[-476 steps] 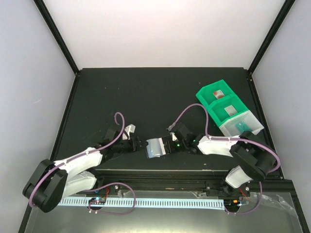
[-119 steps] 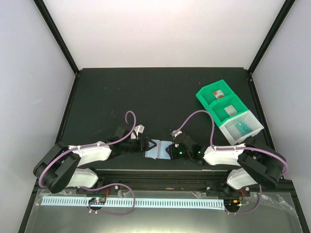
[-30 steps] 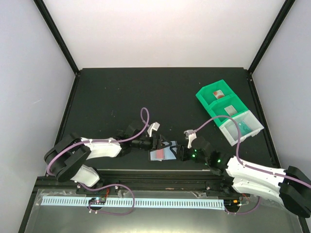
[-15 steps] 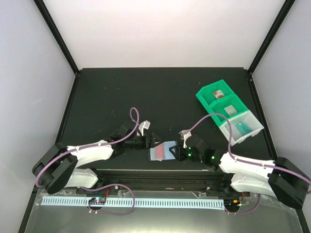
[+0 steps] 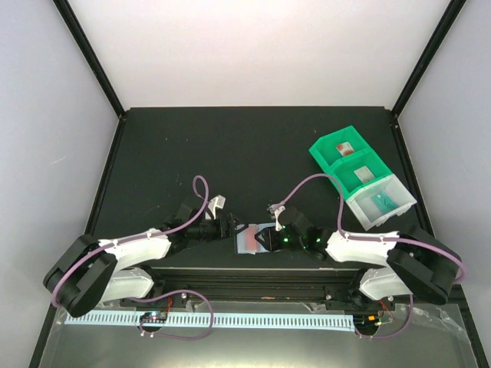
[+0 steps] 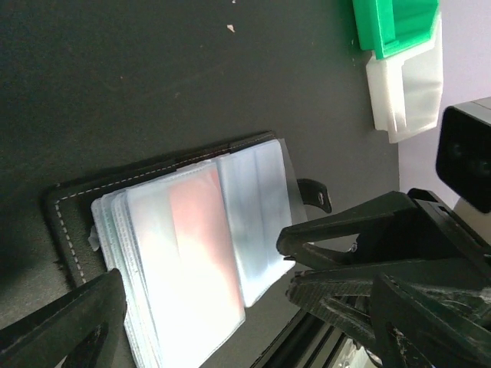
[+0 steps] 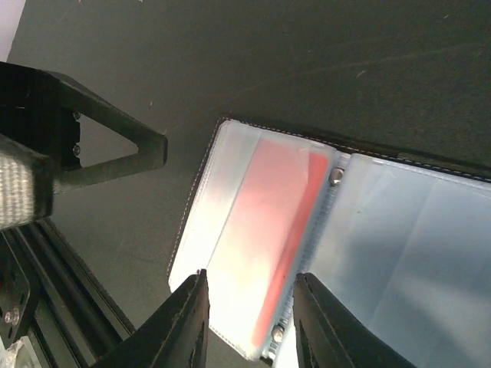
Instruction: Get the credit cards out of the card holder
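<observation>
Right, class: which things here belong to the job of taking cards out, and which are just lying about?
Job in hand: the open card holder; the red card in its sleeve.
Lying about: green bin trays; clear bin tray.

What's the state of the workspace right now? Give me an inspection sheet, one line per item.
Surface: black table, a few pale specks.
Job's things: card holder lies open near the front edge; red card sits inside a clear sleeve.
Clutter: green bins and clear bin at far right, holding items too small to identify.
Grippers: left gripper open at the holder's left edge; right gripper closing over the holder.
Cables: purple cables loop above both arms, off the holder.
Surroundings: white walls, black frame posts.
</observation>
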{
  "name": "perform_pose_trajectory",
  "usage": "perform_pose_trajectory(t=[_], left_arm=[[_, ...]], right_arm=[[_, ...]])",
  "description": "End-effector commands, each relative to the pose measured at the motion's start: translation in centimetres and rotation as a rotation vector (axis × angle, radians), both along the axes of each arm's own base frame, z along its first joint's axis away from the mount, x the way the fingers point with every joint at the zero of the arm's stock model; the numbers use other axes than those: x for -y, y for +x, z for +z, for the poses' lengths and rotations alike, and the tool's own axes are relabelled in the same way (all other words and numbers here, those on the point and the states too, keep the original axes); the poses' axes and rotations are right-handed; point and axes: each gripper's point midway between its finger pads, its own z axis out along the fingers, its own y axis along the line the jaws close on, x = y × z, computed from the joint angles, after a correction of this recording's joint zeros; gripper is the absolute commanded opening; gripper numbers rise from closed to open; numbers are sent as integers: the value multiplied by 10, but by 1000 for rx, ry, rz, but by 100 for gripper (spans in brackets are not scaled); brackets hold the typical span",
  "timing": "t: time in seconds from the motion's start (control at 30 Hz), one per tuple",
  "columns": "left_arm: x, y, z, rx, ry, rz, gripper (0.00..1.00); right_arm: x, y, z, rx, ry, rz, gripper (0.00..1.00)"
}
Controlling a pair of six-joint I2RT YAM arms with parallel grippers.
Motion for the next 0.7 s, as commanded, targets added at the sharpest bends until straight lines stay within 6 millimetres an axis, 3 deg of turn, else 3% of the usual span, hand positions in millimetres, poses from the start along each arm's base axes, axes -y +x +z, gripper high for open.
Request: perform_pose_trajectory(t=[0.0, 0.27, 0.4, 0.53, 0.67], left_arm=[[1, 2, 11, 18, -54, 5, 88], [1, -2, 9, 5, -69, -2, 88], [5, -5, 12, 4, -93, -31, 87], [7, -5, 16, 16, -111, -33, 88], [12, -4, 20, 21, -138, -59, 88]], right_arm=[[-19, 2, 4, -7, 41, 35, 33], [-12, 5, -32, -37, -47, 11, 27], [-1, 4, -50, -41, -116, -2, 14], [7, 4, -58, -42, -151, -19, 3], [9, 3, -59, -42, -149, -21, 2]])
